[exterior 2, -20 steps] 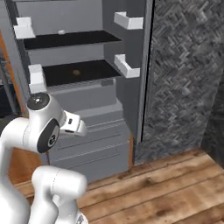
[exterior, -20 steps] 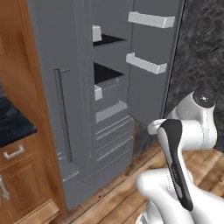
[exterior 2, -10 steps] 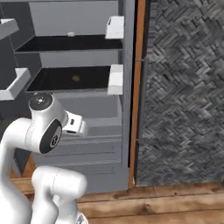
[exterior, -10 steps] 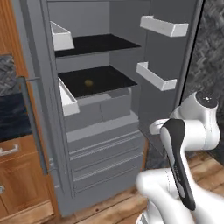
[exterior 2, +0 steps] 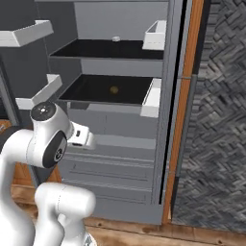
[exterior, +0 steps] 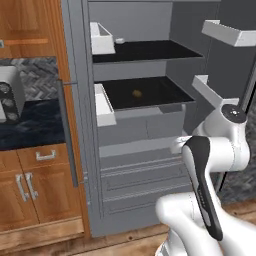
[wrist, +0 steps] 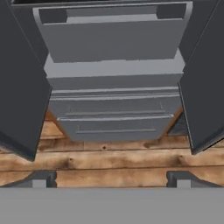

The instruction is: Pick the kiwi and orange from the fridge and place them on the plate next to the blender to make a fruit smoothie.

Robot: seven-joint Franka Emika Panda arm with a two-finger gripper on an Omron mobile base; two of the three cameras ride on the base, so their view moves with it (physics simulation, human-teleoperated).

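The fridge (exterior: 145, 150) stands open before me, with black shelves and grey drawers (wrist: 113, 43). The kiwi (exterior: 136, 93), a small tan-brown oval, lies alone near the middle of the lower black shelf (exterior 2: 114, 89). My gripper (wrist: 111, 179) is open with nothing between its fingers. It hangs at drawer height, below the kiwi's shelf and well short of it, facing the drawers and the floor. My hand (exterior 2: 84, 138) sticks out from the folded arm. The orange, the plate and the blender are out of view.
White door bins (exterior: 102, 105) (exterior: 227, 32) jut from both open doors beside the shelves. A small pale object (exterior: 119, 40) sits on the upper shelf. A silver oven (exterior: 7, 97) stands on the dark counter (exterior: 30, 132) at left, over wooden cupboards (exterior: 30, 190). Wooden floor (wrist: 113, 162) lies below.
The whole picture has shifted: the base has swung round, so the fridge's inside now faces the cameras more squarely and closer. The arm's pose looks unchanged.
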